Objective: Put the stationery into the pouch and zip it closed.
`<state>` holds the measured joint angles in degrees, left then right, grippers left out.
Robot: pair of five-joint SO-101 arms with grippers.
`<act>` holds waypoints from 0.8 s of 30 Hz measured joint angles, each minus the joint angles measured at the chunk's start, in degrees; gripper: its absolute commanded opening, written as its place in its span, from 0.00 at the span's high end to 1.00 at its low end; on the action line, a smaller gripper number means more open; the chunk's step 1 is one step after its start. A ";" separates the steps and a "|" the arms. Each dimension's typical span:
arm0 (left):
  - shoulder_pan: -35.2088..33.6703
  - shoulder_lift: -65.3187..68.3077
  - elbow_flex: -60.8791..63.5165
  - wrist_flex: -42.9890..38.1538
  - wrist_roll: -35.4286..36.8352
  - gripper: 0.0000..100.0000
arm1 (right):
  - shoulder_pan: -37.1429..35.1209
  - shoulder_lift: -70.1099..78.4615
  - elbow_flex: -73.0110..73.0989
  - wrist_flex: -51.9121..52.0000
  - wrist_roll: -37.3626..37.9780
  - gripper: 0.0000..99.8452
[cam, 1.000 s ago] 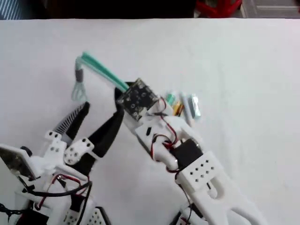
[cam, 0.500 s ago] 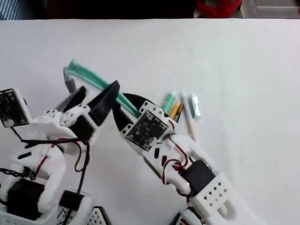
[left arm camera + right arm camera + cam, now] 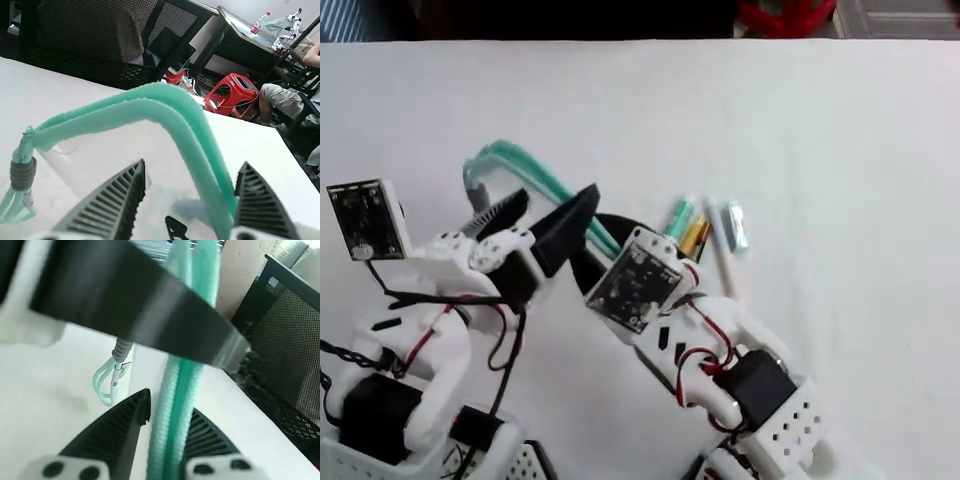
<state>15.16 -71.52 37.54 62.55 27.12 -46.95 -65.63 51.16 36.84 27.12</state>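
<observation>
The clear pouch's teal zip edge (image 3: 525, 165) arches up off the white table (image 3: 820, 130). My right gripper (image 3: 598, 240) is under its camera board, shut on that edge (image 3: 182, 385). My left gripper (image 3: 535, 220) stands open astride the same edge (image 3: 150, 102), with the teal band close to one finger (image 3: 257, 200). The grey zip pull with its loop (image 3: 22, 172) hangs at the edge's far end (image 3: 475, 185). Several pens and markers (image 3: 702, 230) lie loose on the table beside the right arm.
A black finger (image 3: 135, 305) of the left gripper crosses close in front of the right wrist camera. The two arms stand close together over the pouch. Dark chairs and a red stool (image 3: 232, 95) are beyond the table's far edge.
The left arm has swung up from the table's front to the pouch, and its open fingers now straddle the teal edge. The edge has bulged upward. The right arm drew back slightly.
</observation>
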 measured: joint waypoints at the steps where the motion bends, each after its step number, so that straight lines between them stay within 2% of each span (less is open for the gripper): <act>1: 0.18 0.00 0.00 0.00 -0.62 0.78 | 0.00 0.00 0.00 0.09 0.62 0.98; 8: 0.70 -0.09 -0.53 0.00 -7.12 0.90 | -0.62 0.18 0.00 2.11 1.58 0.98; 17: 0.79 -2.37 -0.53 -0.09 -10.11 0.97 | -3.60 0.26 0.00 2.29 1.58 0.98; 24: 0.79 -2.73 -0.70 -0.18 -12.66 0.98 | -4.13 -2.90 0.35 2.11 1.58 0.98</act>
<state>15.96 -74.24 36.84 62.37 14.46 -51.08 -68.53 51.52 38.95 28.70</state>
